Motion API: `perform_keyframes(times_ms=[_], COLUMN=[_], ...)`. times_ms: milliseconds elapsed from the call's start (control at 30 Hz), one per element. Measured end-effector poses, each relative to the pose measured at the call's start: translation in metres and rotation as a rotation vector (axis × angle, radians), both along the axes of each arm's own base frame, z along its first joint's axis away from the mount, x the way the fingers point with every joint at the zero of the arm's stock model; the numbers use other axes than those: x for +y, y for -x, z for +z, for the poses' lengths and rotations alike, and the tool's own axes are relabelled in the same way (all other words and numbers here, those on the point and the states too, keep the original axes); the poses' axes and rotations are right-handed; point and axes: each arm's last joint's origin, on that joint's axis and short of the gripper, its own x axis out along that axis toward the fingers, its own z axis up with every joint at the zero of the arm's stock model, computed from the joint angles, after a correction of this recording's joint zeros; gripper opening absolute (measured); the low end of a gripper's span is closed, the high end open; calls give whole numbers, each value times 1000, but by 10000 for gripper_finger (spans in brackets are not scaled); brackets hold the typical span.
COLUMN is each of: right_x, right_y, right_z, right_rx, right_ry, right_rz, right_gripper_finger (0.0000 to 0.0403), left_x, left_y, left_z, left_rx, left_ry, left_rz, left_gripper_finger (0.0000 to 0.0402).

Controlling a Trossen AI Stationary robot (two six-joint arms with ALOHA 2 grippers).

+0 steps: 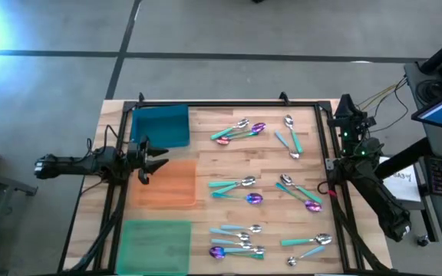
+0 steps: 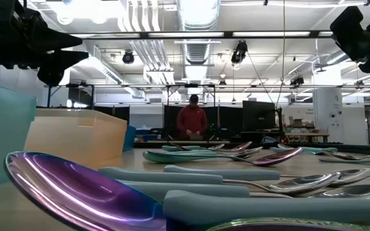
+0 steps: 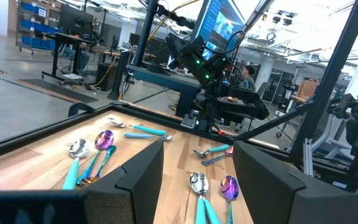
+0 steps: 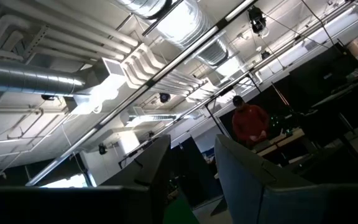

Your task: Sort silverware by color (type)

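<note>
Nearest you in the low view, a purple-headed spoon (image 2: 76, 186) lies on the bench (image 1: 206, 165). Farther on, your silverware (image 1: 263, 188) lies scattered over the bench's right half, beside the blue bin (image 1: 160, 125), orange bin (image 1: 167, 182) and green bin (image 1: 156, 244). Left hand (image 1: 153, 159) hovers spread, empty, over the orange bin. Right hand (image 4: 191, 168) points up toward the ceiling, its fingers apart.

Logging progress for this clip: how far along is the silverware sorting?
Nothing sorted yet: the blue bin, orange bin and green bin hold nothing. The left gripper hovers open, holding nothing. All the silverware is still mixed; the right gripper waits at the table's edge.
</note>
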Motion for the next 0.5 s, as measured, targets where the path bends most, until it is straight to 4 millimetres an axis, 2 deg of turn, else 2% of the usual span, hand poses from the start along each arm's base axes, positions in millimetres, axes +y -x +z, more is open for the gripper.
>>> perform_keyframes(times_ms=[333,500], right_x=[0,0], right_y=[0,0], right_z=[0,0], right_rx=[-15,-163], right_ry=[-3,-35], right_rz=[10,119], right_gripper_finger=[116,116], left_x=[0,0], left_y=[0,0], left_z=[0,0], left_rx=[0,0], left_ry=[0,0], left_rz=[0,0], left_gripper_finger=[178,178])
